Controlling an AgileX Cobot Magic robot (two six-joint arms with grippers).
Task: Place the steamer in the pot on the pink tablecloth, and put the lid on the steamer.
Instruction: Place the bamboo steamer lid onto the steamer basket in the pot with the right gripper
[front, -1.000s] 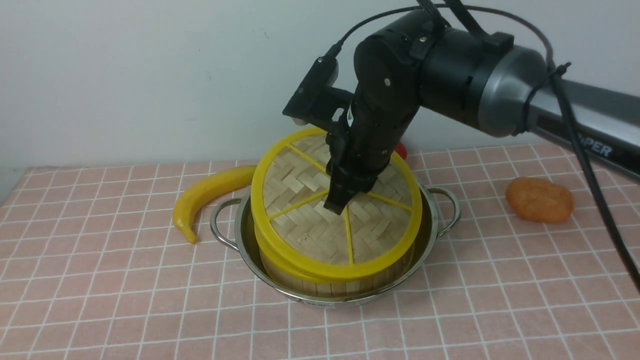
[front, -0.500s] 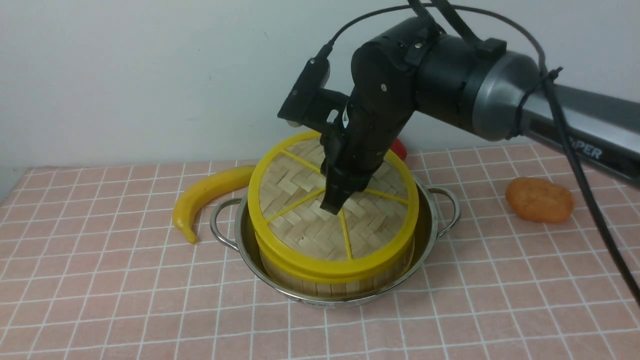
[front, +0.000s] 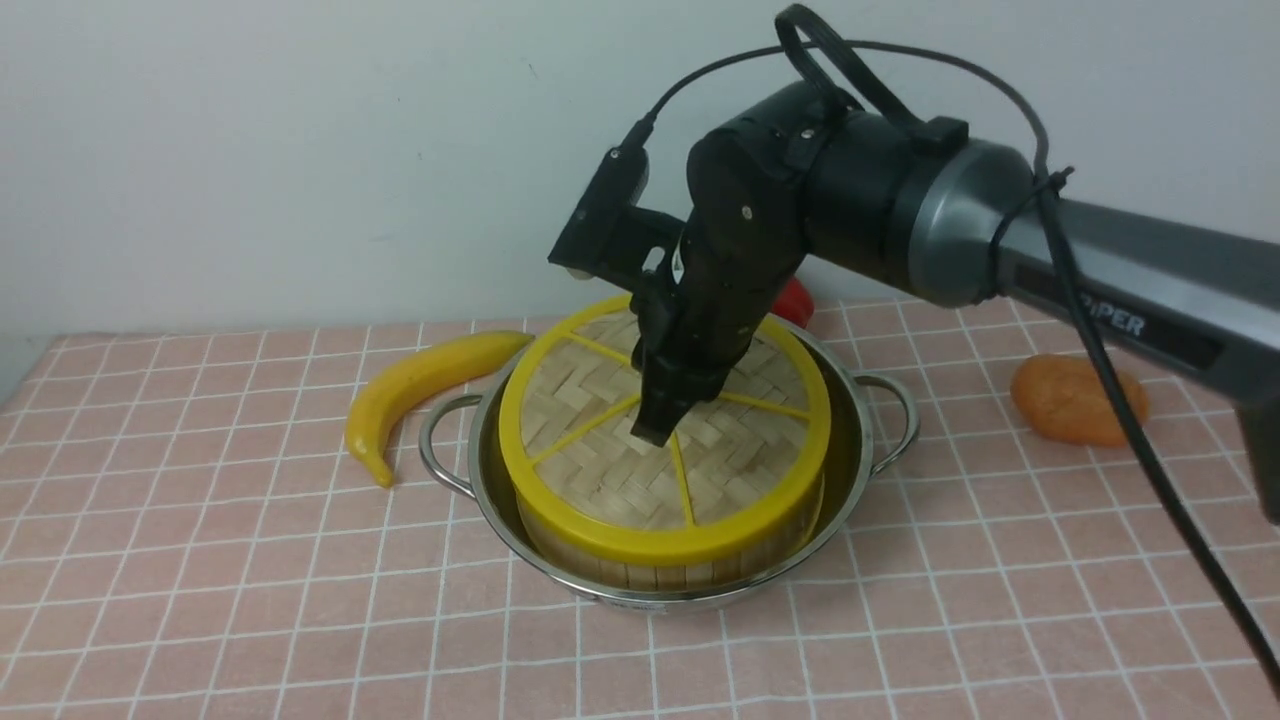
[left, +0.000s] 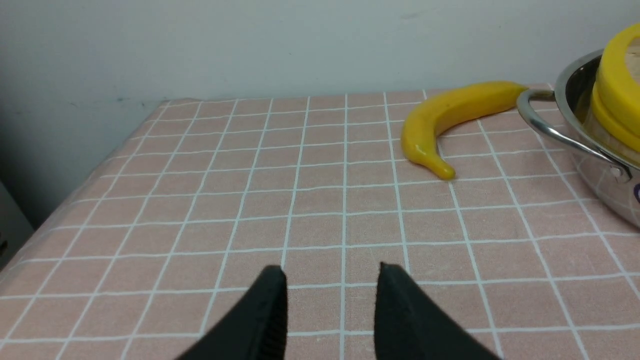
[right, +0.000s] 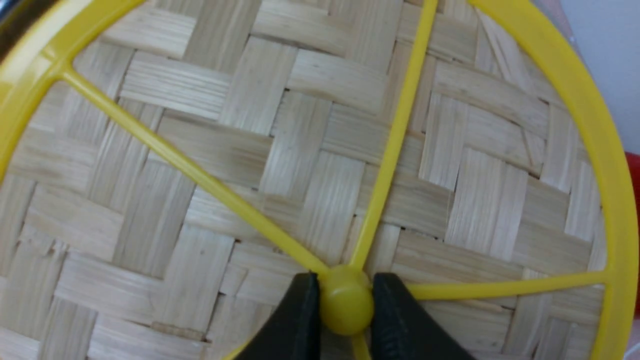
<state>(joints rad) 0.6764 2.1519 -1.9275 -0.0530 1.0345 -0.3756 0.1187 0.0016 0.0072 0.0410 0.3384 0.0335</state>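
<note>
Over the last sec the flat woven-bamboo lid w/ yellow rim (front: 665, 440) drops from tilted to level on the round bamboo steamer (front: 670, 565) in the shiny steel pot (front: 850, 455) on the pink gridded tablecloth (front: 200, 560), right gripper (right: 345, 300) still pinching its yellow hub, left gripper (left: 330, 300) apart & empty — lidding approx done, release left.

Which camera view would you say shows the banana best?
The left wrist view: the whole banana lies unobstructed on the pink tablecloth. The front view shows it smaller, beside the pot. The right wrist view misses it.
</note>
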